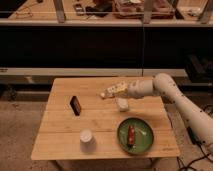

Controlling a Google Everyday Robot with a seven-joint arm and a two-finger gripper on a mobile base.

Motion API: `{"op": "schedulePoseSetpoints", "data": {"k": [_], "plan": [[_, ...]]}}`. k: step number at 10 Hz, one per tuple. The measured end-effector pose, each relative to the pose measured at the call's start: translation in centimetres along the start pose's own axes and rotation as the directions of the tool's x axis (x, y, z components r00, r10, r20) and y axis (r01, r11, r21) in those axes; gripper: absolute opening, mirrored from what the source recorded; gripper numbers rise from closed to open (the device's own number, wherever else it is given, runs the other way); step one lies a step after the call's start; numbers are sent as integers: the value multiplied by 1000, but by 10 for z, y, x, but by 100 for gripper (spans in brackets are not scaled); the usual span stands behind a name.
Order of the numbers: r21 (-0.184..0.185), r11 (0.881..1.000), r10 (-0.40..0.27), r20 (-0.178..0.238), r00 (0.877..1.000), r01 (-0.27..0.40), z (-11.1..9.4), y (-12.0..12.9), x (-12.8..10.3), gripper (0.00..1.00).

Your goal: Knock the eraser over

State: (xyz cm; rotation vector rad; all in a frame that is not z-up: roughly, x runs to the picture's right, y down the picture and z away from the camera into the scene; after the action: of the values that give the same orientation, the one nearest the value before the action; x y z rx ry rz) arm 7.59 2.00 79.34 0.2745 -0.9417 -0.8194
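Observation:
The eraser (pixel 75 105) is a small dark block with a reddish edge, standing on the left half of the wooden table (pixel 60 135). My gripper (pixel 106 93) is at the end of the white arm (pixel 165 90) that reaches in from the right, over the table's far middle. It is well to the right of the eraser and apart from it. A small white object (pixel 122 104) sits on the table just below the wrist.
A white cup (pixel 86 137) stands near the front edge. A green plate (pixel 145 142) with a red item (pixel 131 135) on it lies at the front right. Dark shelving and a counter stand behind the table.

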Motion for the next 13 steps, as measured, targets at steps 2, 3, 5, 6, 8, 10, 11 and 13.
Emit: {"op": "schedulePoseSetpoints", "data": {"k": [2, 3, 5, 6, 8, 10, 11, 13], "plan": [[0, 1000, 0, 0, 1000, 0, 0, 0, 0, 7], [0, 1000, -1, 0, 1000, 1, 0, 0, 0, 7], [0, 1000, -1, 0, 1000, 1, 0, 0, 0, 7], [0, 1000, -1, 0, 1000, 1, 0, 0, 0, 7], [0, 1000, -3, 1, 1000, 3, 0, -1, 0, 7], [-2, 999, -45, 34, 998, 45, 20, -13, -1, 7], [-4, 998, -70, 54, 996, 70, 34, -18, -3, 7], [-10, 992, -127, 88, 988, 128, 62, -25, -5, 7]]}}
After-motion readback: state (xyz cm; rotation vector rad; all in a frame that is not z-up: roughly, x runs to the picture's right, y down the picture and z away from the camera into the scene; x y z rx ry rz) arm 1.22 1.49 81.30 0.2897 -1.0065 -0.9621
